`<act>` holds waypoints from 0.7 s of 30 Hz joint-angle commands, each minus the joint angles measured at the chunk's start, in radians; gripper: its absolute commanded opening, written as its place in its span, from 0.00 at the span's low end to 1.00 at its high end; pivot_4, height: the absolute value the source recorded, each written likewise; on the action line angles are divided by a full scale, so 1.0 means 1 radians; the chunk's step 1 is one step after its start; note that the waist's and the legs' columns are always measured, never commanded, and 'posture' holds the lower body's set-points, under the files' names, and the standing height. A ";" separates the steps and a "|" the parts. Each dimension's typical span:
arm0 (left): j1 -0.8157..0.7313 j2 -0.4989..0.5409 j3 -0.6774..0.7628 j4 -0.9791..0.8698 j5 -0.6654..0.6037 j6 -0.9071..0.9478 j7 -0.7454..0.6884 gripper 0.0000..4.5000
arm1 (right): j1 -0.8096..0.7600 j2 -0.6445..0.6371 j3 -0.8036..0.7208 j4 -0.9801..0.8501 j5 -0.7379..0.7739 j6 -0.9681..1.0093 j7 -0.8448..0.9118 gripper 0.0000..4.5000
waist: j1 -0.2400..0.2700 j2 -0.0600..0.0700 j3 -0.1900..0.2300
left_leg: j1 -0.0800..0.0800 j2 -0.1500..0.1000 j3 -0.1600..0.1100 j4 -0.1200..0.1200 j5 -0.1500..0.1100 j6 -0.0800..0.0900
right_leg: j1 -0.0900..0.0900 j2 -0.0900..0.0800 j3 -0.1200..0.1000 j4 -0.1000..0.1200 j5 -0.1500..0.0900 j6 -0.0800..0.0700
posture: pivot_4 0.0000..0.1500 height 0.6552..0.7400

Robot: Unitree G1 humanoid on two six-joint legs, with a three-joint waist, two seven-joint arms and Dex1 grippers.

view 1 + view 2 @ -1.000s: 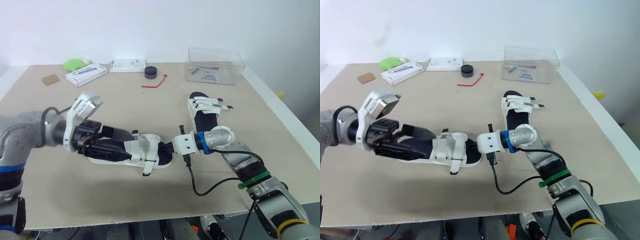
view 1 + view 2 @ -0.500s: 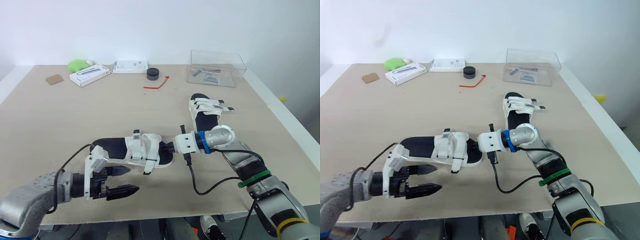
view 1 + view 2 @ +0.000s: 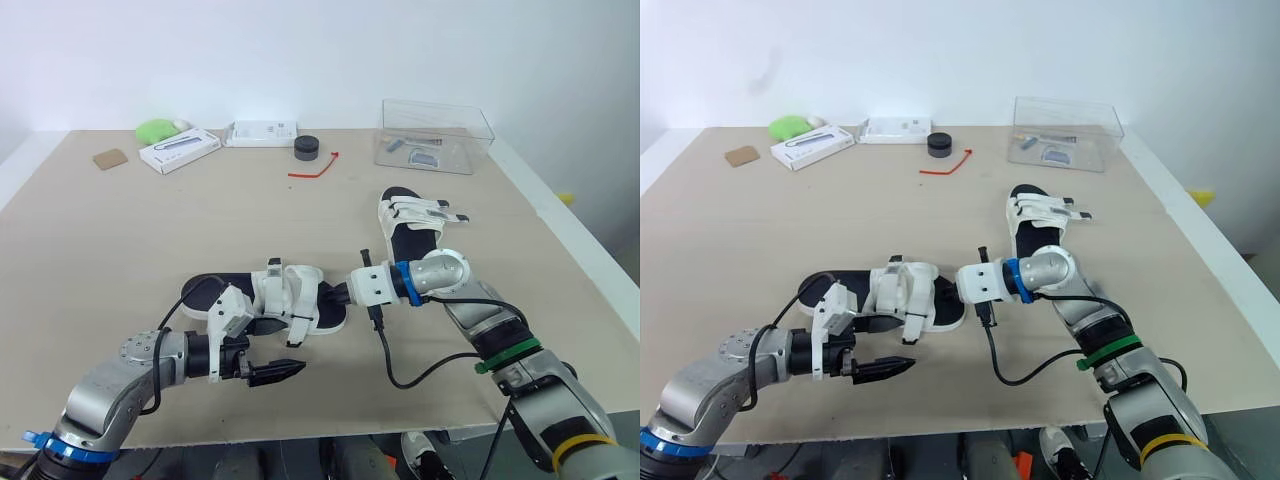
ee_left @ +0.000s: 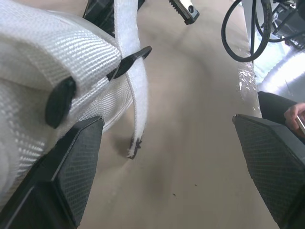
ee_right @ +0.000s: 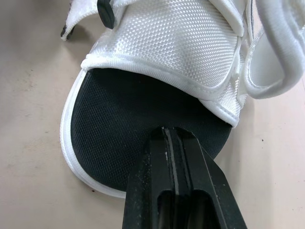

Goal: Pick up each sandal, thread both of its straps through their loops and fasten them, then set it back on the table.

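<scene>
White mesh over a black sole marks the near sandal (image 3: 285, 298), lying flat on the tan bench (image 3: 120, 240) close to its front edge in the left eye view. The left gripper (image 3: 278, 371) hovers low just beside the sandal's near side. The right gripper (image 3: 338, 295) meets the sandal's right end, and a black cable (image 3: 400, 380) loops from its wrist. A second sandal (image 3: 410, 225) lies farther back and to the right, well apart, with its strap ends jutting sideways. The right eye view takes in the back of the bench: a clear plastic box (image 3: 1065, 130), a black round puck (image 3: 935, 143), a red cord (image 3: 945, 165), two white cartons (image 3: 812, 148) whose print is too small to read, a green lump (image 3: 788, 126) and a brown square (image 3: 738, 156). In the left wrist view, the left fingers (image 4: 71, 162) stand spread wide and grasp nothing. The sandal's white upper sits close against one of them, a loose strap (image 4: 136, 95) dangles to the bench, and a person's hand (image 4: 295, 114) shows at the edge. In the right wrist view, the right fingers (image 5: 176, 191) are clenched together, tips over the black insole at the sandal's rounded end. Whether they pinch its rim cannot be told.
</scene>
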 commanded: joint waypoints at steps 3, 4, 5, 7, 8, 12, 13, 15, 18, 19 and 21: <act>-0.040 -0.013 -0.047 0.008 -0.015 -0.014 -0.040 0.78 | 0.045 -0.019 0.039 0.028 -0.070 0.033 0.012 0.00 | 0.000 0.000 0.000 | 0.000 -0.001 0.000 0.000 0.000 0.000 | 0.000 0.000 0.000 0.000 0.000 0.000 | 1.00 1.00; -0.044 -0.012 -0.053 0.011 -0.015 -0.014 -0.047 0.72 | 0.047 -0.021 0.038 0.025 -0.070 0.034 0.012 0.00 | 0.000 0.000 0.000 | 0.000 -0.001 0.000 0.000 0.000 0.000 | 0.000 0.000 0.001 0.000 0.000 0.001 | 1.00 1.00; -0.048 -0.012 -0.055 0.016 -0.014 -0.014 -0.051 0.60 | 0.048 -0.022 0.037 0.023 -0.070 0.035 0.012 0.00 | 0.000 0.000 0.000 | 0.000 -0.001 0.000 0.000 0.000 0.000 | -0.001 0.000 0.001 0.000 0.000 0.000 | 1.00 1.00; -0.058 -0.014 -0.061 0.023 -0.016 -0.009 -0.057 0.42 | 0.051 -0.023 0.036 0.020 -0.071 0.036 0.011 0.00 | 0.000 0.000 0.000 | -0.001 0.000 0.000 -0.001 -0.001 0.001 | -0.001 0.001 0.001 0.000 -0.001 -0.001 | 1.00 1.00; -0.061 -0.015 -0.064 0.026 -0.016 -0.007 -0.059 0.31 | 0.052 -0.024 0.035 0.019 -0.071 0.037 0.011 0.00 | 0.000 0.000 0.000 | -0.001 0.001 0.000 -0.001 -0.001 0.001 | -0.001 0.001 0.000 0.000 -0.001 -0.001 | 1.00 1.00; -0.066 -0.020 -0.076 0.028 -0.016 0.001 -0.062 0.01 | 0.054 -0.027 0.034 0.013 -0.072 0.040 0.011 0.00 | 0.000 0.000 0.000 | -0.001 0.001 -0.001 -0.001 -0.001 0.001 | -0.001 0.000 0.000 0.000 -0.001 -0.002 | 1.00 1.00; -0.062 -0.018 -0.078 0.023 -0.018 0.004 -0.064 0.01 | 0.055 -0.028 0.034 0.011 -0.073 0.041 0.011 0.00 | 0.000 0.000 0.000 | -0.001 0.001 -0.001 -0.001 -0.001 0.001 | -0.001 0.000 0.000 0.000 -0.001 -0.001 | 1.00 1.00; -0.046 -0.006 -0.078 0.009 -0.027 0.011 -0.072 0.01 | 0.058 -0.030 0.034 0.007 -0.074 0.042 0.011 0.00 | 0.000 0.000 0.000 | -0.001 0.001 -0.001 -0.001 -0.001 0.001 | -0.001 0.000 0.000 0.000 -0.001 -0.001 | 1.00 1.00; 0.014 0.055 -0.062 -0.033 -0.048 0.028 -0.109 0.01 | 0.062 -0.033 0.034 0.001 -0.073 0.045 0.012 0.00 | 0.000 0.000 0.000 | -0.002 0.001 0.000 -0.001 -0.001 0.001 | -0.002 0.000 0.000 0.000 -0.001 -0.001 | 1.00 1.00; 0.037 0.078 -0.054 -0.049 -0.060 0.034 -0.122 0.01 | 0.062 -0.033 0.034 0.000 -0.073 0.045 0.012 0.00 | 0.000 0.000 0.000 | -0.002 0.001 0.000 -0.001 -0.002 0.001 | -0.002 0.000 0.000 0.000 -0.002 -0.001 | 1.00 1.00; 0.088 0.129 -0.039 -0.088 -0.082 0.040 -0.148 0.01 | 0.063 -0.034 0.035 -0.001 -0.073 0.046 0.013 0.00 | -0.001 0.001 0.000 | -0.003 0.002 0.000 -0.001 -0.002 0.001 | -0.003 -0.001 0.000 0.000 -0.003 -0.002 | 1.00 1.00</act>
